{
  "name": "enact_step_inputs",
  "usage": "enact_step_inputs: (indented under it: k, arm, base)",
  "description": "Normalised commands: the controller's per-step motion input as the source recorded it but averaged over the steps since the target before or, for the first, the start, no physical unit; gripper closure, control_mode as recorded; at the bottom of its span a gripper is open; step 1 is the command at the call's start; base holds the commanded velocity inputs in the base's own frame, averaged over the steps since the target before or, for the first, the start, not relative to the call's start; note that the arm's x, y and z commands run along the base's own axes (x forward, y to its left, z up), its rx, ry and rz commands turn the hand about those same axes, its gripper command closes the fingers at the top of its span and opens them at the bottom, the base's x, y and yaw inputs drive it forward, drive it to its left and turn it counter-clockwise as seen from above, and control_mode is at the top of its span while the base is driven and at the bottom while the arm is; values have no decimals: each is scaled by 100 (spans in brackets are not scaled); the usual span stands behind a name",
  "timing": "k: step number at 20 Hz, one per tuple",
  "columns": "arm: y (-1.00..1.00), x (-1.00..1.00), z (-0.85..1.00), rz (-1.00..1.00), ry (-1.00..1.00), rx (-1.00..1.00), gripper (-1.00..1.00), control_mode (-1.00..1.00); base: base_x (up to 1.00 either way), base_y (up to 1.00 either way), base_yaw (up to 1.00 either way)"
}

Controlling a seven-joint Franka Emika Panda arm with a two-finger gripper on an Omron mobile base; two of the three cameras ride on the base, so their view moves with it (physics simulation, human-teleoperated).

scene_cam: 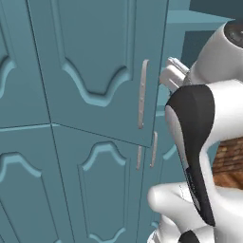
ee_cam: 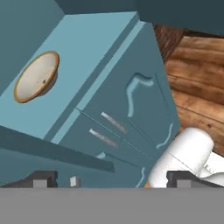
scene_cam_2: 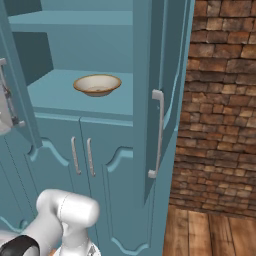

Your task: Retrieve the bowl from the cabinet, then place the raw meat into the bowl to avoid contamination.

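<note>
Nearest to the hand camera, the gripper (ee_cam: pixel 111 177) hangs with its two dark tips spread wide apart and nothing between them, so it is open and empty, angled down toward the front of the cabinet (scene_cam_2: pixel 107 150). Just past the tips, the cabinet's lower doors (ee_cam: pixel 131 113) are closed, their paired silver handles (ee_cam: pixel 107 129) side by side below the shelf edge. In the right base view, one upper door (scene_cam_2: pixel 162 90) stands swung out edge-on at the right of the open compartment, its bar handle facing the room. Farther in, on the teal shelf (scene_cam_2: pixel 60 95) above those lower doors, sits the bowl (scene_cam_2: pixel 97 84), upright, roughly mid-shelf and set back from the front lip, with bare shelf all around it. It looks like a rigid, glazed dish, probably light but smooth and likely to slip, and it could chip if knocked against the shelf or door. Its walls are shallow and flared, so the sensible hold is a pinch across the near rim, one finger inside and one outside, coming in over the shelf's front edge and keeping clear of the open door. The raw meat is not visible from here.
</note>
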Motion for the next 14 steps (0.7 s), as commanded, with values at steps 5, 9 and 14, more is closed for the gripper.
enact_step_inputs:
  k: [5, 9, 14]
  arm:
    - [-52, 15, 6, 6, 1, 39, -100, -100]
    - [-29, 50, -13, 6, 12, 36, -100, -100]
    - [-3, 75, -16, 15, 16, 29, -100, -100]
  base:
    - [0, 0, 0]
    - [0, 0, 0]
    - [0, 0, 0]
